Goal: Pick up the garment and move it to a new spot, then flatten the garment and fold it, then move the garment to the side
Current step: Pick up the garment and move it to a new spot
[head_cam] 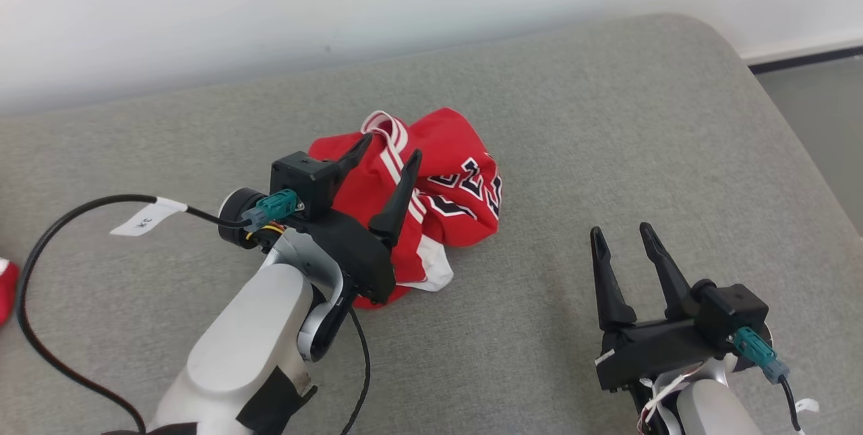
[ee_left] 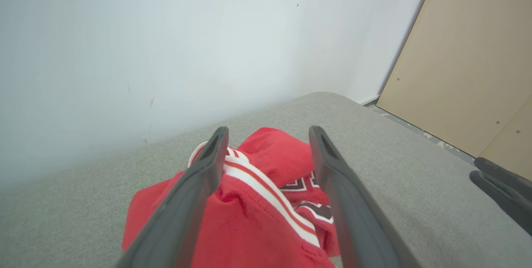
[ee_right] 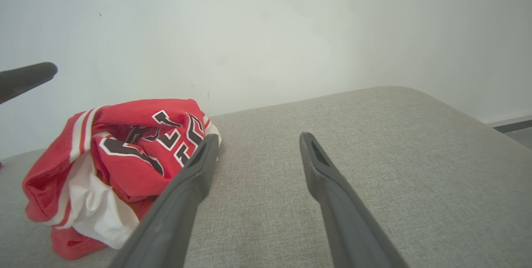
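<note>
You have the red garment [head_cam: 452,179] lying crumpled in a heap on the grey cushion [head_cam: 607,118], near the middle of the head view. Your left gripper [head_cam: 391,146] hangs over the heap's 9 o'clock side, fingers spread wide with nothing pinched; the striped trim shows in the gap between them. Your right gripper [head_cam: 620,230] sits at about 4 o'clock from the heap, well apart from it, fingers also spread and empty, pointing toward 12. A white wall [head_cam: 270,10] runs along the cushion's 12 o'clock edge.
</note>
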You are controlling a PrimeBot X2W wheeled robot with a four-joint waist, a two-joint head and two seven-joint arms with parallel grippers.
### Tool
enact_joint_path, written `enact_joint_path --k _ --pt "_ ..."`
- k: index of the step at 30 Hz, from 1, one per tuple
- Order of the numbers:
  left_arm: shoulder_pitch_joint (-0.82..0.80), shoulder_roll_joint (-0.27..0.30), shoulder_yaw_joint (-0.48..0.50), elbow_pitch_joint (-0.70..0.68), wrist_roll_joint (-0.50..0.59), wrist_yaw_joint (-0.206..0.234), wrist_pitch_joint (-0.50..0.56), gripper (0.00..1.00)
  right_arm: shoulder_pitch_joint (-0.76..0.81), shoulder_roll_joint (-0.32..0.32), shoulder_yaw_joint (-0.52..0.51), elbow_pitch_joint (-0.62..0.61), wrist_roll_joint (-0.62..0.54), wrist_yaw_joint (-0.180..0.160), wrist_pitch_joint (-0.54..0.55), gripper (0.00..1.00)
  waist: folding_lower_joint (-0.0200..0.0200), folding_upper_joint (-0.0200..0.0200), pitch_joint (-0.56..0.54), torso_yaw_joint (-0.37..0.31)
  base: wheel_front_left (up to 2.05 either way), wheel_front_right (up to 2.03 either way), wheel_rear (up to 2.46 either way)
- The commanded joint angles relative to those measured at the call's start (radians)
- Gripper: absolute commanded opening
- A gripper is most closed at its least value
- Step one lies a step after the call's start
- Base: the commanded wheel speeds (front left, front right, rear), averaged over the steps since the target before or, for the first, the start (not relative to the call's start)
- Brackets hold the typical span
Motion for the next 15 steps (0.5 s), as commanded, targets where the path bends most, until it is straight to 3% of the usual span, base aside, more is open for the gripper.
enact_joint_path --k 1,6,15 --pt "-0.009 0.017 0.001 -0.011 0.003 0.006 -0.008 1.0 0.02 -0.001 -0.007 0.002 -0.011 0.003 -0.002 1.0 0.0 -0.0001 -0.033 0.034 0.0 0.0 0.0" --pt "0.012 0.057 0.015 -0.039 0.012 0.029 -0.015 1.0 0.032 -0.001 -0.019 0.005 -0.023 0.003 -0.002 1.0 0.0 -0.0001 -0.055 0.066 0.0 0.0 0.0" --pt "0.144 0.204 0.095 -0.14 -0.015 0.103 -0.035 1.0 0.05 -0.001 -0.045 0.006 -0.04 0.003 -0.002 1.0 0.0 -0.0001 -0.088 0.122 0.0 0.0 0.0"
